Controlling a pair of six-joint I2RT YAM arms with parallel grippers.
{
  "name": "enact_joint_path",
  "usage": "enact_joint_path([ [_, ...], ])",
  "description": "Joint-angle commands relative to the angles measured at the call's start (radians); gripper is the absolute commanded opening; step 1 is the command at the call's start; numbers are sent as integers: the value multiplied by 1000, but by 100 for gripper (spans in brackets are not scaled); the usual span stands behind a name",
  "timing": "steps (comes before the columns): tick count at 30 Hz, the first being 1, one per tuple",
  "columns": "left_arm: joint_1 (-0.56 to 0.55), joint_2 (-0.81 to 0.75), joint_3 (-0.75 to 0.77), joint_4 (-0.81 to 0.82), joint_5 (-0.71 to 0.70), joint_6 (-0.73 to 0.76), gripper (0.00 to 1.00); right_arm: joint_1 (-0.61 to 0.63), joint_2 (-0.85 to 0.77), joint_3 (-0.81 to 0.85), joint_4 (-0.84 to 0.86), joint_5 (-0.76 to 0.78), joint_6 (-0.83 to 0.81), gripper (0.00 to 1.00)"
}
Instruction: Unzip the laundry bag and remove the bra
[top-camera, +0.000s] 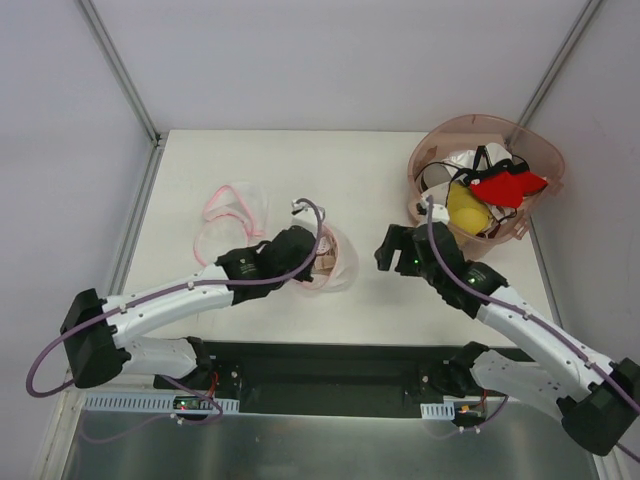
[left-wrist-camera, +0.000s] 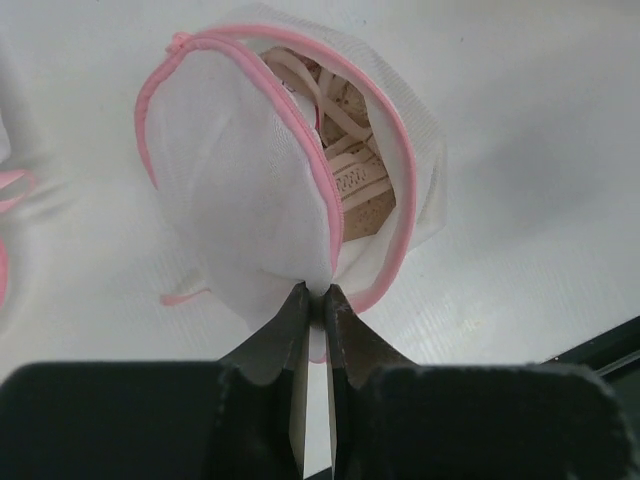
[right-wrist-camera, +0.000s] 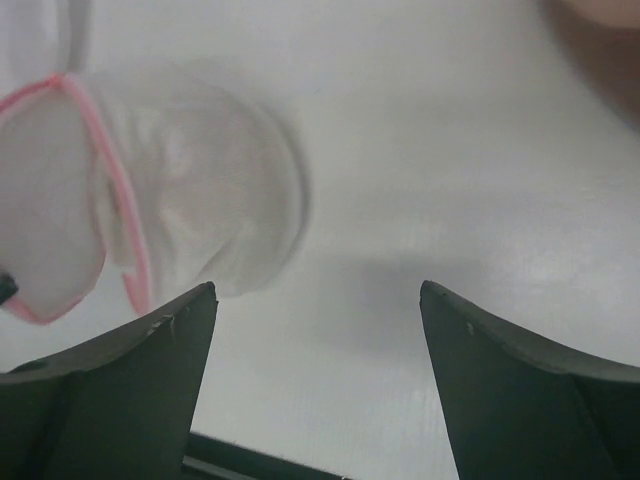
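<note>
The laundry bag (top-camera: 338, 262) is a round white mesh pouch with a pink zipper rim, lying at the table's middle. In the left wrist view the bag (left-wrist-camera: 235, 190) has its zipper open and its flap spread apart. The cream bra (left-wrist-camera: 348, 165) shows inside the gap. My left gripper (left-wrist-camera: 315, 296) is shut on the near edge of the bag's mesh; it also shows in the top view (top-camera: 303, 252). My right gripper (top-camera: 390, 250) is open and empty just right of the bag. In the right wrist view the gripper (right-wrist-camera: 315, 298) hovers over bare table, with the bag (right-wrist-camera: 180, 190) to its left.
A second pink-rimmed mesh pouch (top-camera: 232, 212) lies open to the bag's left. A large pinkish-brown translucent basket (top-camera: 540, 145) stands at the back right with yellow, red and white garments in it. The table's near edge (top-camera: 330, 345) lies just below the bag.
</note>
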Motion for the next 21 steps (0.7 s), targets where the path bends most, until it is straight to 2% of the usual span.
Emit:
enact_joint_path([
  [1,77,-126,43,-37,135,-20,0,170,96,96,129,-75,15,83],
  [4,163,-165,42,-55,245,-52,0,256,197,153,207,-149,12,69],
  [5,195,-171,42,-58,288,-62,0,267,229,167,229,-176,15,56],
  [7,217,-180,29,-57,313,-74,0,293,282,188,295,-251,27,46],
  [8,226,-182,26,-57,319,-74,0,296,340,214,312,-259,32,37],
  [11,231,-185,13,-57,336,-88,0,299,456,283,329,-322,32,23],
  [14,236,-197,3,-57,348,-99,0,297,541,344,271,-298,22,16],
  [15,237,-202,2,-57,347,-99,0,297,602,407,182,-277,15,16],
  [17,240,-215,0,-57,348,-103,0,296,660,463,90,-137,-1,16],
  [18,242,-219,-1,-57,350,-103,0,293,705,498,20,-97,-17,20],
  [19,245,-222,-3,-57,352,-106,0,293,728,510,-2,-35,-21,25],
  [20,245,-226,-4,-57,352,-106,0,291,742,516,-21,-10,-28,36],
  [21,245,-226,-6,-57,352,-106,0,288,756,520,-41,9,-29,43],
])
